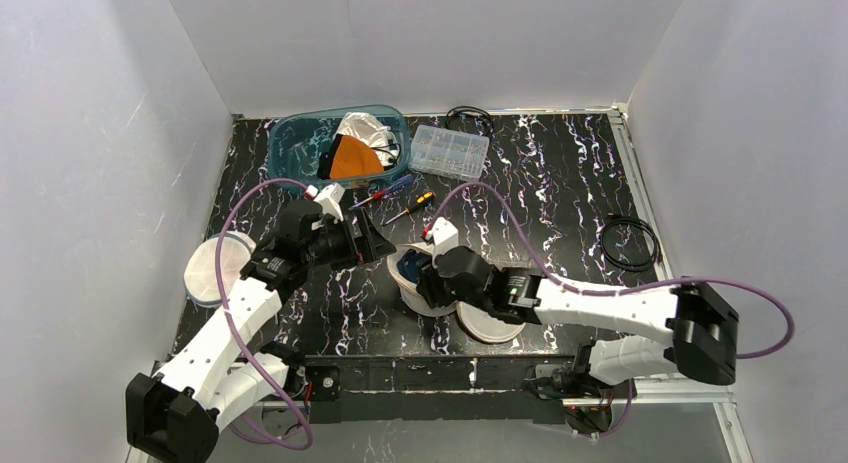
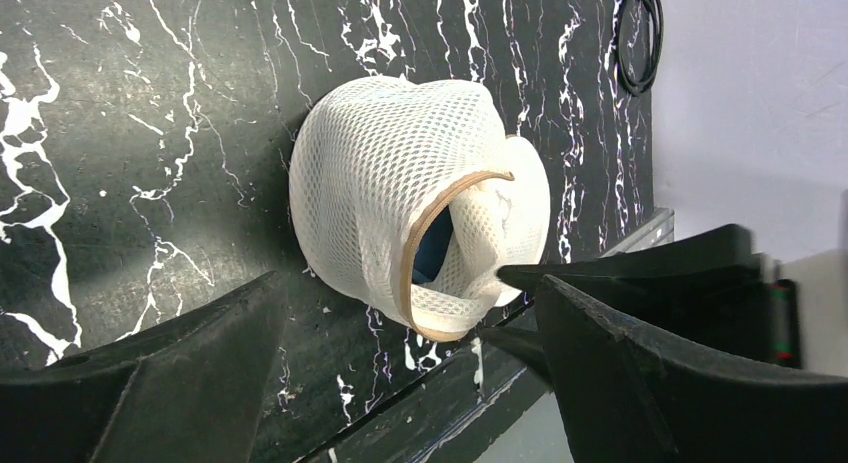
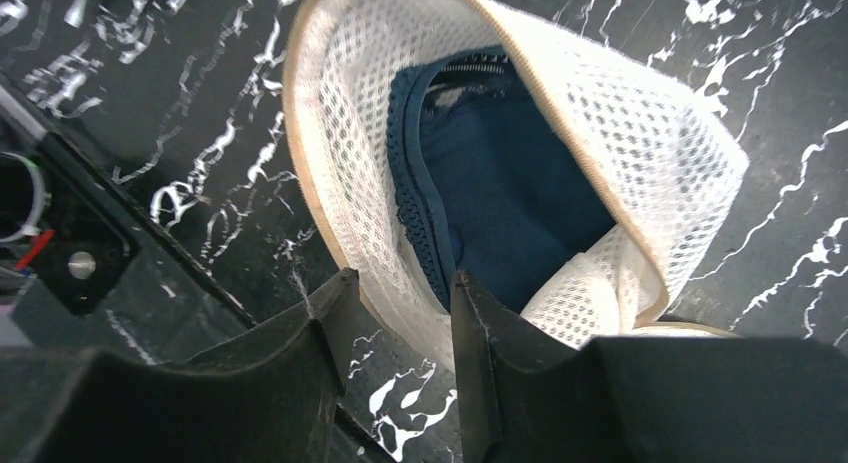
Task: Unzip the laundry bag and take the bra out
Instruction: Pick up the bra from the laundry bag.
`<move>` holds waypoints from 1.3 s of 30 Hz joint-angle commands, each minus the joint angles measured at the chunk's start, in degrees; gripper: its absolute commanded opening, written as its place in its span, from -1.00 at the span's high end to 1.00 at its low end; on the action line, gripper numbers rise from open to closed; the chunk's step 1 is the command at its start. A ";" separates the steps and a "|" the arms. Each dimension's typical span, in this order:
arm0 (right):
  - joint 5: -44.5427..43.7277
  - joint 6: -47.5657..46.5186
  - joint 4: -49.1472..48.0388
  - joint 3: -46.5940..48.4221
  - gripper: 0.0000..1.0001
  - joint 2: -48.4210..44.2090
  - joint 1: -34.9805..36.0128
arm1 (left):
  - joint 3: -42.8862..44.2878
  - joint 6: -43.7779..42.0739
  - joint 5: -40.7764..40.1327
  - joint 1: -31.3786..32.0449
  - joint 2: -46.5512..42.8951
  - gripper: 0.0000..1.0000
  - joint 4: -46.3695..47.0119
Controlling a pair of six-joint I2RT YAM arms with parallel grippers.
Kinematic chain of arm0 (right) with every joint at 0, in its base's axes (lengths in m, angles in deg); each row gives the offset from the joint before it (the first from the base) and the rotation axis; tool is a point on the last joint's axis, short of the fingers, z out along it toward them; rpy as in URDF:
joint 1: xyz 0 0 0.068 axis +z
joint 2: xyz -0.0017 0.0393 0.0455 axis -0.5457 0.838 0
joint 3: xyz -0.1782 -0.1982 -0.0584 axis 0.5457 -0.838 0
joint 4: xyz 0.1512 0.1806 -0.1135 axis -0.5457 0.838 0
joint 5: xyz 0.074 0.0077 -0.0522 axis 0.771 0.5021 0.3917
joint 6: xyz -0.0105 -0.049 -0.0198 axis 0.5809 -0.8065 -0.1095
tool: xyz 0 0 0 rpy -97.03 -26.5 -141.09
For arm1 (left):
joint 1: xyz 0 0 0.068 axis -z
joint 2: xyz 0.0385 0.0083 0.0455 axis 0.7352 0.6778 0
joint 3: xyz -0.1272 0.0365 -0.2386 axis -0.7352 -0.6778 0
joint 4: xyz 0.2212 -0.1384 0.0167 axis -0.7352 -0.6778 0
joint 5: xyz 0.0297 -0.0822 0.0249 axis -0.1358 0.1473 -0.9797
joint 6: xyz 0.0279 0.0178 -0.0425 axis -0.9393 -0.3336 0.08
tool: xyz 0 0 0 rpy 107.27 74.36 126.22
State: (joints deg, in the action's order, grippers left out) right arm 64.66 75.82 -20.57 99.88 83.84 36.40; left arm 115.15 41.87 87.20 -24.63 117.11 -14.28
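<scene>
**Mesh bag open, bra inside**

Overhead: a teal bin (image 1: 338, 143), parts organizer (image 1: 450, 149) and screwdrivers (image 1: 408, 207) lie behind the laundry bag (image 1: 412, 283).

Left wrist: left gripper (image 2: 400, 358) spread wide, touching nothing.

Right wrist: right gripper (image 3: 400, 323) straddles the bag's rim; blue bra (image 3: 505, 198) inside.

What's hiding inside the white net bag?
Inside the open mesh laundry bag sits a dark blue bra with a lacy edge. Its lower part and straps are covered by the mesh.

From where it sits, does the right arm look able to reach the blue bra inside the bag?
Probably yes. The laundry bag gapes open, the bra lies exposed, and the right gripper straddles the near rim with nothing else between.
</scene>
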 commanded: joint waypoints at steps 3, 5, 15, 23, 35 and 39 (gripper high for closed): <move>-8.67 3.30 -5.40 2.03 0.01 5.94 1.33 | -1.49 1.75 1.73 1.62 0.72 -0.71 2.54; -8.58 4.25 -4.81 2.46 0.00 8.37 1.49 | -2.41 2.34 1.53 2.75 1.29 -0.61 4.11; -3.17 5.15 -4.71 1.49 -0.07 9.45 5.70 | -4.68 0.37 -1.01 8.12 4.17 -0.30 3.17; -3.36 7.02 -4.24 -0.76 -0.30 4.05 6.27 | -5.84 -1.53 -3.37 10.76 1.95 -0.42 -0.41; -15.54 9.91 -1.40 0.33 -0.19 -0.77 6.18 | -2.79 -1.40 -10.59 11.47 6.29 0.44 -4.36; -14.62 8.36 -1.22 3.66 -0.20 3.90 6.16 | -2.08 -1.65 -11.21 11.88 8.64 0.74 -4.63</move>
State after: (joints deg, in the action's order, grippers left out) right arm 51.96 85.21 -22.14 99.38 84.17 42.39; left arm 110.45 41.04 78.55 -13.39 124.31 -16.70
